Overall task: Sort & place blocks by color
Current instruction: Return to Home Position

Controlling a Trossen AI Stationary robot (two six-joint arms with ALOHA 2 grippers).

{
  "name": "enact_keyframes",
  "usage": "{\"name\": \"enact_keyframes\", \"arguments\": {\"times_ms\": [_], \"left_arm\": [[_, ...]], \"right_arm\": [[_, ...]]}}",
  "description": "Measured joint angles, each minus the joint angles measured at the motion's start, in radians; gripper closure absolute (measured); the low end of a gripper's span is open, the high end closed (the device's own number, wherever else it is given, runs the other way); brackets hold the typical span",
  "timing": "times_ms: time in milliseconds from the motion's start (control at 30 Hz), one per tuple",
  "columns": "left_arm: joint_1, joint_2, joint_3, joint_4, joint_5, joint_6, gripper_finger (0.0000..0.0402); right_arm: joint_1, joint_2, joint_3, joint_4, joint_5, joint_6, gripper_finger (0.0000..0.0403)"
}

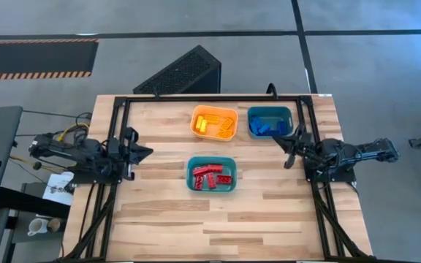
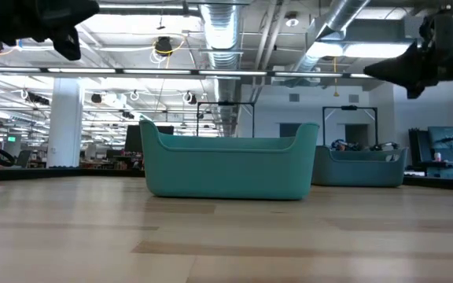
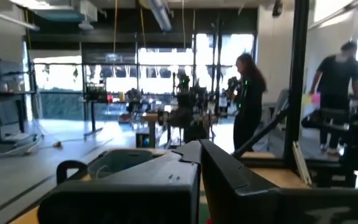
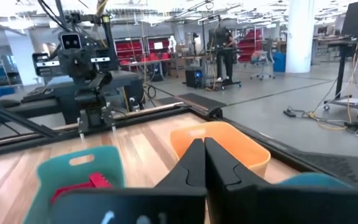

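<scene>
Left gripper is hovering well left of the teal bin holding red blocks, fingers pressed together. Right gripper, likewise closed, is hanging beside the blue bin.

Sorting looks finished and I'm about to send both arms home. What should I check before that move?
1. Red blocks in near teal bin: ok.
2. Yellow blocks in orange bin: ok.
3. Blue blocks in back-right bin: ok.
4. Blocks loose on table: none seen, ok.
5. Left claw shut, empty, at table's left side: ok.
6. Right claw shut, empty, raised beside back-right bin: ok.
</scene>
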Motion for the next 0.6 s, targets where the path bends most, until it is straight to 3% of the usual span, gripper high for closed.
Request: {"name": "enact_keyframes", "arguments": {"times_ms": [167,433,600], "left_arm": [[0.0,0.0,-0.068,0.132,0.053,-0.018,0.0401],[0.0,0.0,-0.105,0.147,0.115,-0.092,0.0401],[0.0,0.0,-0.105,0.155,0.212,-0.142,0.0401]], "right_arm": [[0.0,-0.041,-0.037,-0.006,0.004,0.03,0.0397],[0.001,-0.034,-0.038,-0.014,-0.019,0.072,0.039],[0.001,-0.034,-0.038,-0.017,-0.019,0.21,0.0373]]}}
